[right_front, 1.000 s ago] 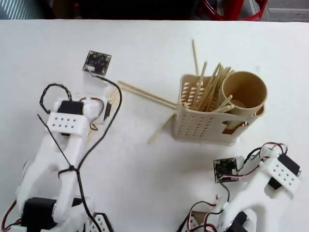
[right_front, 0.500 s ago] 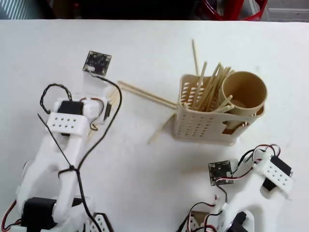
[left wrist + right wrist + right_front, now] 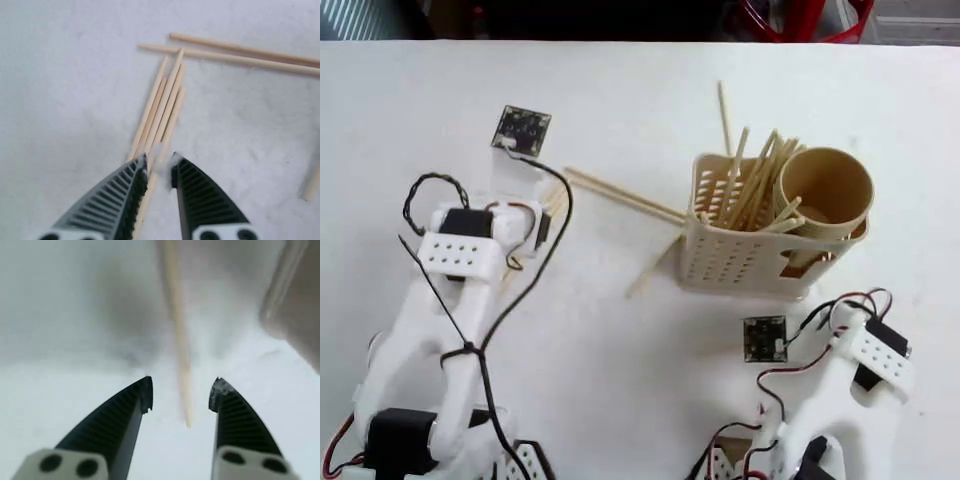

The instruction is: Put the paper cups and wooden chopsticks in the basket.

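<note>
The chopsticks [image 3: 160, 107] are bare matt wood, the basket [image 3: 740, 265] smooth perforated plastic, the cup [image 3: 825, 190] paper, the table [image 3: 620, 90] matt.

One basket [image 3: 740, 265]. One cup [image 3: 825, 190] seen, standing in it; cannot tell if others are nested inside.

Chopsticks [image 3: 750, 185] in the basket: a leaning, overlapping bunch of roughly eight to ten; an exact count is not possible.

Loose on the table:
- a pair [image 3: 620, 195] lying side by side, left of the basket
- a single [image 3: 650, 270] at the basket's near left corner
- a cluster [image 3: 162, 100] under the left arm [image 3: 460, 255], four, perhaps five

One more stick [image 3: 723, 115] shows past the basket's far side; cannot tell whether it is in the basket or behind it.

Two arms. Two camera boards [image 3: 523, 128], one per arm.
</note>
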Controlling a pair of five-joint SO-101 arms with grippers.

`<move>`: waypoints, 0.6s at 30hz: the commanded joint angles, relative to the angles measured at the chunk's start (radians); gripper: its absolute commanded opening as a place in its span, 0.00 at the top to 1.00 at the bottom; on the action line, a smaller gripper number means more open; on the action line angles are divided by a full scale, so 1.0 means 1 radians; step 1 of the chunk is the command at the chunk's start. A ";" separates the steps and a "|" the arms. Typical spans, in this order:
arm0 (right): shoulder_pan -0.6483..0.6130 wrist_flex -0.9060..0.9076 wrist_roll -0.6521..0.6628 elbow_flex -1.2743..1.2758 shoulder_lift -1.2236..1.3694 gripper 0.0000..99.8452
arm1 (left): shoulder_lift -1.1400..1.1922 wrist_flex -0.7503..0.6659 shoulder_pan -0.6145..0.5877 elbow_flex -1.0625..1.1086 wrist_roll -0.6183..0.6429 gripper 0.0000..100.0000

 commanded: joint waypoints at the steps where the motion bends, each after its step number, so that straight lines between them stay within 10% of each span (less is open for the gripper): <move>1: -0.044 -0.012 -0.009 0.000 -0.001 0.81 | -0.012 -0.012 -0.010 -0.005 0.000 0.90; 18: -0.088 -0.209 -0.044 0.044 0.217 0.84 | -0.012 -0.011 -0.008 -0.005 0.000 0.90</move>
